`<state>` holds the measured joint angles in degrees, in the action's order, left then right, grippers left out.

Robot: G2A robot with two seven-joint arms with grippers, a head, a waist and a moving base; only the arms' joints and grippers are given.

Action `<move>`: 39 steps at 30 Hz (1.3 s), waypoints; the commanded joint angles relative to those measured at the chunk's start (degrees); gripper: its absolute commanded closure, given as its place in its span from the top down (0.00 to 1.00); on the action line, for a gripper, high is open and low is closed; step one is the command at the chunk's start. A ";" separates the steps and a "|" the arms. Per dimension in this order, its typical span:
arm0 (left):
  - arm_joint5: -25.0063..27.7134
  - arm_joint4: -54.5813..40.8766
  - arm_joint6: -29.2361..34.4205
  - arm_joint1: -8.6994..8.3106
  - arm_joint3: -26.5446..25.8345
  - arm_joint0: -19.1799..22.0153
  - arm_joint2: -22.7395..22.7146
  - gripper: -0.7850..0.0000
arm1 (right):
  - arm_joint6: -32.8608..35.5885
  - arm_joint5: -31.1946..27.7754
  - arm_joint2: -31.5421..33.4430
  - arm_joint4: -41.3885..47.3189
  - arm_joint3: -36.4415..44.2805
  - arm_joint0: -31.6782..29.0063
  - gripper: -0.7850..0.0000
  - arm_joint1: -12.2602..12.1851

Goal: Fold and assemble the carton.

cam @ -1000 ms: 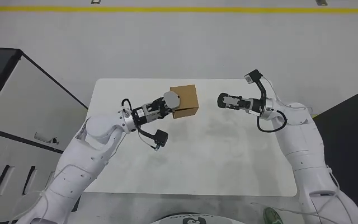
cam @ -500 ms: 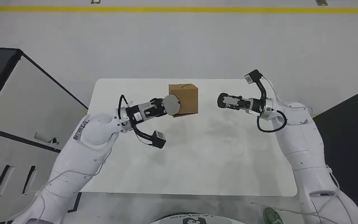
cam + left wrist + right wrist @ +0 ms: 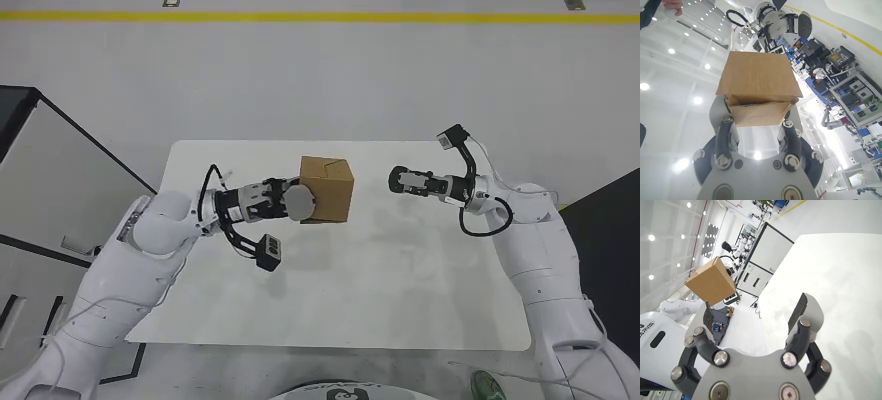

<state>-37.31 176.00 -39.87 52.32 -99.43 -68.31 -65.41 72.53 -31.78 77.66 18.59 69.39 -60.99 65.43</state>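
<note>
1. The brown cardboard carton is being held up over the far middle of the white rounded table. It's looking pretty much cube-shaped, so I can't pick out a long axis.
2. Its flapped end is facing the left gripper, whose jaws are clamping the carton across two opposite sides.
3. Its closed side is pointing at the right gripper, which is hanging a bit apart from the carton, jaws spread wide and gripping nothing.

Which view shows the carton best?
The left wrist view: the carton is close, and its end flaps, not fully shut, show in the left gripper. The top view shows it from above, that end hidden behind the gripper. The right wrist view shows its plain sides, farther off.
</note>
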 commanded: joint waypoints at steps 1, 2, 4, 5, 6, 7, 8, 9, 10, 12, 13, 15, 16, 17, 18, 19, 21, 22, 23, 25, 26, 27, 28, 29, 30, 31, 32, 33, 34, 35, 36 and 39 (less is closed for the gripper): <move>2.32 0.00 1.04 -0.10 0.11 -0.59 1.14 0.00 | 0.00 0.00 0.00 0.00 0.00 0.00 1.00 0.00; 5.84 0.00 1.99 -0.03 0.22 -1.17 2.28 0.00 | 0.00 0.00 0.00 0.00 0.00 0.00 1.00 0.00; 10.90 -0.40 4.52 0.32 -0.71 -2.00 4.15 0.00 | 0.00 0.00 0.00 0.00 0.00 0.00 1.00 0.00; 15.78 -2.70 4.02 0.48 -0.81 -2.19 4.86 0.00 | 0.00 0.00 0.00 0.00 0.00 0.00 1.00 0.00; 17.90 -5.61 4.13 0.65 -1.60 -1.90 4.92 0.00 | 0.00 0.00 0.00 0.00 0.00 0.00 1.00 0.00; 22.34 -10.36 2.48 0.76 -1.05 -2.40 5.53 0.00 | 0.00 0.00 0.00 0.00 0.00 0.00 1.00 0.00; 27.47 -15.48 -0.13 0.84 -1.23 -1.98 5.65 0.00 | 0.00 0.00 0.00 0.00 0.00 0.00 1.00 0.00; 29.97 -19.50 -0.81 0.93 -1.28 -1.53 5.15 0.00 | 0.00 0.00 0.00 0.00 0.00 0.00 1.00 0.00; 34.19 -23.56 -2.39 0.98 -0.76 -1.75 5.35 0.00 | 0.00 0.00 0.00 0.00 0.00 0.00 1.00 0.00; 39.16 -27.08 -4.70 0.94 -0.86 -0.82 4.84 0.00 | 0.00 0.00 0.00 0.00 0.00 0.00 1.00 0.00; 41.47 -30.48 -4.91 1.05 -0.76 -1.17 4.88 0.00 | 0.00 0.00 0.00 0.00 0.00 0.00 1.00 0.00; 44.88 -33.02 -5.50 1.06 -0.57 -1.04 4.71 0.00 | 0.00 0.00 0.00 0.00 0.00 0.00 1.00 0.00; 46.37 -36.42 -5.34 1.20 -0.53 -1.37 4.63 0.00 | 0.00 0.00 0.00 0.00 0.00 0.00 1.00 0.00; 48.36 -38.27 -5.61 1.25 -0.37 -1.41 4.70 0.00 | 0.00 0.00 0.00 0.00 0.00 0.00 1.00 0.00; 49.86 -40.11 -6.49 1.31 -0.53 -1.28 4.79 0.00 | 0.00 0.00 0.00 0.00 0.00 0.00 1.00 0.00; 49.86 -40.11 -6.49 1.31 -0.53 -1.28 4.79 0.00 | 0.00 0.00 0.00 0.00 0.00 0.00 1.00 0.00; 49.86 -40.11 -6.49 1.31 -0.53 -1.28 4.79 0.00 | 0.00 0.00 0.00 0.00 0.00 0.00 1.00 0.00; 49.86 -40.11 -6.49 1.31 -0.53 -1.28 4.79 0.00 | 0.00 0.00 0.00 0.00 0.00 0.00 1.00 0.00; 49.86 -40.11 -6.49 1.31 -0.53 -1.28 4.79 0.00 | 0.00 0.00 0.00 0.00 0.00 0.00 1.00 0.00; 49.86 -40.11 -6.49 1.31 -0.53 -1.28 4.79 0.00 | 0.00 0.00 0.00 0.00 0.00 0.00 1.00 0.00; 49.86 -40.11 -6.49 1.31 -0.53 -1.28 4.79 0.00 | 0.00 0.00 0.00 0.00 0.00 0.00 1.00 0.00; 49.86 -40.11 -6.49 1.31 -0.53 -1.28 4.79 0.00 | 0.00 0.00 0.00 0.00 0.00 0.00 1.00 0.00; 50.67 -41.93 -5.87 1.41 -0.30 -1.81 4.95 0.00 | 0.00 0.00 0.00 0.00 0.00 0.00 1.00 0.00; 52.99 -45.89 -5.86 1.58 0.06 -2.23 5.13 0.00 | 0.00 0.00 0.00 0.00 0.00 0.00 1.00 0.00; 56.00 -49.20 -5.78 1.70 0.47 -1.95 5.08 0.00 | 0.00 0.00 0.00 0.00 0.00 0.00 1.00 0.00; 58.08 -52.26 -4.32 1.84 1.36 -1.75 4.75 0.00 | 0.00 0.00 0.00 0.00 0.00 0.00 1.00 0.00; 63.05 -56.81 -2.50 2.03 2.75 -1.80 4.99 0.00 | 0.00 0.00 0.00 0.00 0.00 0.00 1.00 0.00; 65.73 -60.08 -1.18 2.22 2.90 -0.83 4.70 0.00 | 0.00 0.00 0.00 0.00 0.00 0.00 1.00 0.00; 67.98 -63.61 0.17 2.42 4.30 -0.74 4.75 0.00 | 0.00 0.00 0.00 0.00 0.00 0.00 1.00 0.00; 72.98 -67.66 2.24 2.61 6.10 -0.49 5.19 0.00 | 0.00 0.00 0.00 0.00 0.00 0.00 1.00 0.00; 74.64 -70.63 3.07 2.84 6.28 0.63 5.02 0.00 | 0.00 0.00 0.00 0.00 0.00 0.00 1.00 0.00; 79.35 -77.04 6.61 3.38 8.78 1.76 5.80 0.00 | 0.00 0.00 0.00 0.00 0.00 0.00 1.00 0.00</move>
<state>41.22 101.18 -34.26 55.59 -91.18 -67.10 -59.79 72.53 -31.78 77.66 18.58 69.39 -60.99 65.42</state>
